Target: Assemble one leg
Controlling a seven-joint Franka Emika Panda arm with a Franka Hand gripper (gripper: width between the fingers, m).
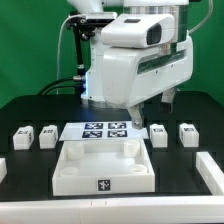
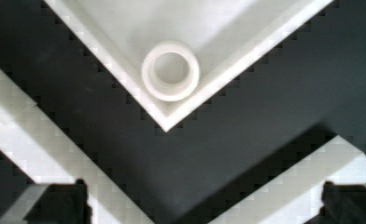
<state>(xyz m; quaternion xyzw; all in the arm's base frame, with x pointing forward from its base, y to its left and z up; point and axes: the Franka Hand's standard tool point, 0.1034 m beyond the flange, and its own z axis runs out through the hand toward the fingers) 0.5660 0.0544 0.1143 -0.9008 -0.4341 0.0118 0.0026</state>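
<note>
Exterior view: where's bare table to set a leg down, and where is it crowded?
Bare table flanks the tray on both sides, in front of the legs. Behind the tray it is crowded: the marker board sits between two pairs of legs.

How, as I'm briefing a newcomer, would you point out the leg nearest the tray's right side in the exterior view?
Find the big white tray at front centre. On the exterior view's right stand two small tagged posts; the leg is the inner one, closest to the tray.
</note>
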